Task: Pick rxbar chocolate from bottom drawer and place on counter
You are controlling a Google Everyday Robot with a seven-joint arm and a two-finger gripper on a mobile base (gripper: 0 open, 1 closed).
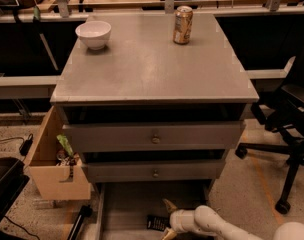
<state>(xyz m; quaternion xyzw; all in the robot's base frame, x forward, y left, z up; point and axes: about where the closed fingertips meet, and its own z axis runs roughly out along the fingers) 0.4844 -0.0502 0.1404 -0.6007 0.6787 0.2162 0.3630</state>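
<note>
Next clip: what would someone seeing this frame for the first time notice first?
The broad grey wooden counter fills the middle, with a white bowl at its back left and a gold soda can at its back right. At the bottom edge, the robot's gripper reaches into the pulled-out grey bottom drawer, fingers open beside the small flat black rxbar chocolate on its floor.

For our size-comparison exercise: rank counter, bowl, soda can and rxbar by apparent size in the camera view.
1. counter
2. bowl and soda can, about alike
3. rxbar chocolate, beside the pincer in the bottom drawer
</note>
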